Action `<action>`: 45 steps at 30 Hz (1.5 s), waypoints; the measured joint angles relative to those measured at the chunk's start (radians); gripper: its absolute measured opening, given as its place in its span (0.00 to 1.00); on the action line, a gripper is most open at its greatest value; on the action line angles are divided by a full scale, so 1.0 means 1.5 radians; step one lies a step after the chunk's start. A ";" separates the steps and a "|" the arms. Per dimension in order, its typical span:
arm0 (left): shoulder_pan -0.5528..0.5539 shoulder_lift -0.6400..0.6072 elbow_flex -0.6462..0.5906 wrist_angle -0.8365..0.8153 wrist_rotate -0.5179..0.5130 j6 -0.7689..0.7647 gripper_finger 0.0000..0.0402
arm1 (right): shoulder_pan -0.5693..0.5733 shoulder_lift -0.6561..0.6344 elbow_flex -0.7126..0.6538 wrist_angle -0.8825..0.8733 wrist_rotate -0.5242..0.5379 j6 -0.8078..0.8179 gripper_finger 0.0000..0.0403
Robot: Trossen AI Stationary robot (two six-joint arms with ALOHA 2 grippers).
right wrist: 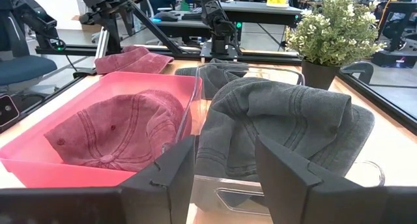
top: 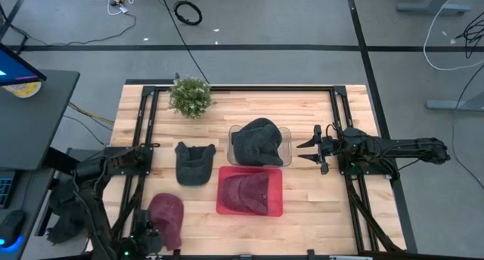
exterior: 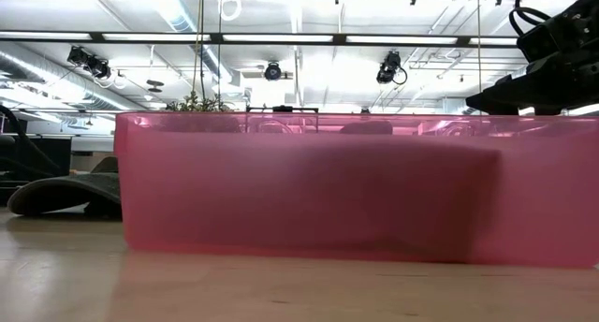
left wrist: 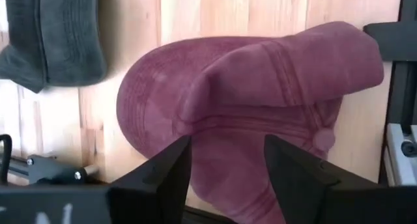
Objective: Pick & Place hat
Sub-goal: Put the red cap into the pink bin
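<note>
A maroon cap (top: 168, 217) lies flat on the wood at the near left of the table. My left gripper (top: 151, 237) is at its near side, open; in the left wrist view the cap (left wrist: 260, 100) lies just past the gripper (left wrist: 227, 146). A second maroon cap (top: 248, 189) lies in the red bin (top: 274, 208). One dark grey cap (top: 259, 143) fills the clear bin (top: 233, 131); another dark grey cap (top: 193, 163) rests on the table. My right gripper (top: 306, 152) hangs open and empty just right of the clear bin, facing it (right wrist: 225, 146).
A potted plant (top: 190, 96) stands at the far side, left of centre. Black frame rails (top: 147, 116) run along both sides of the table. In the low view the red bin (exterior: 309, 191) blocks most of the scene. Bare wood lies near the table's front right.
</note>
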 joint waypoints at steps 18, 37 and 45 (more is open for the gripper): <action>0.035 0.001 -0.184 0.053 0.093 -0.006 0.49 | 0.000 0.000 0.000 0.000 0.000 0.000 0.41; 0.055 -0.026 -0.174 0.046 0.086 0.055 0.04 | 0.000 0.000 0.000 0.000 0.000 0.000 0.41; 0.049 -0.028 -0.090 -0.030 -0.039 0.108 0.02 | 0.000 0.000 0.000 0.000 0.000 0.000 0.41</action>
